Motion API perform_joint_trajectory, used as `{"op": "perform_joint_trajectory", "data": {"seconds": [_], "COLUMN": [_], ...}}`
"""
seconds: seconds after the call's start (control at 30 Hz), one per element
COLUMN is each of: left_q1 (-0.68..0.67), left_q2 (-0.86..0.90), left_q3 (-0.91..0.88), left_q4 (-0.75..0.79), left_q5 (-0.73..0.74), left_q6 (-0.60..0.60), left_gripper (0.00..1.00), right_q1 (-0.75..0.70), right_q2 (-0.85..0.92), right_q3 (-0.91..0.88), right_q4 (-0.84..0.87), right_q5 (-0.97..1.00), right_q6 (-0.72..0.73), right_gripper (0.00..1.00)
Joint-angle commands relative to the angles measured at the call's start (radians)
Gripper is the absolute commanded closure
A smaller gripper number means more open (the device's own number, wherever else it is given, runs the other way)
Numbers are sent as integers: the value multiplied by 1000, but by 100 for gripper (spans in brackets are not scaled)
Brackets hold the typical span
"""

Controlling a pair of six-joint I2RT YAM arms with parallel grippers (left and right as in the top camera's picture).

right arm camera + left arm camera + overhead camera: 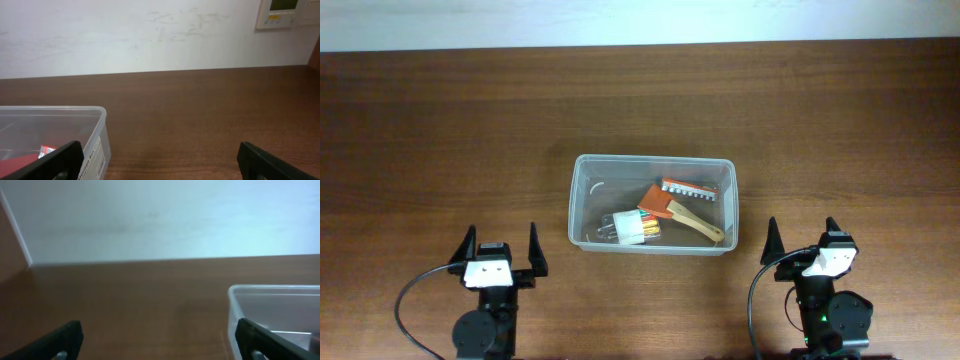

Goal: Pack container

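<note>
Dark wooden tabletop (440,120) ran under everything, and just off the near-left corner of the container (576,200) the left gripper (502,242) sat with its jaws spread wide, holding nothing. That clear, round-cornered tub lay mid-table and already held a bundle of coloured sticks (632,228), an orange tool with a wooden handle (672,211) and a ribbed metal piece (688,189), so packing looked largely done, with nothing else seen waiting to go in. Off the container's near-right corner, the right gripper (802,240) was likewise wide open and empty.

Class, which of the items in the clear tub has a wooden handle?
The orange-bladed scraper, lying diagonally in the container; the grey toothed piece and the bundle have none.
</note>
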Motion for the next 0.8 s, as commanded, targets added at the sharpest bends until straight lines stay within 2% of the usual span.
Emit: {"op": "perform_joint_trajectory", "data": {"seconds": [0.0, 0.53, 0.77], "left_q1": [-34, -34, -34], "left_q2": [-8, -8, -8], "left_q3": [-8, -8, -8], "left_q4": [-32, -36, -55], "left_q5": [-167, -115, 78], "left_q6": [-147, -149, -37], "left_gripper": [1, 1, 1], "right_q1": [10, 10, 10], "right_q2": [-10, -10, -10], "right_q3": [-8, -8, -8], "right_q4": [-2, -2, -2], "right_q5": [19, 19, 19], "right_q6": [8, 8, 8], "right_gripper": [1, 1, 1]}}
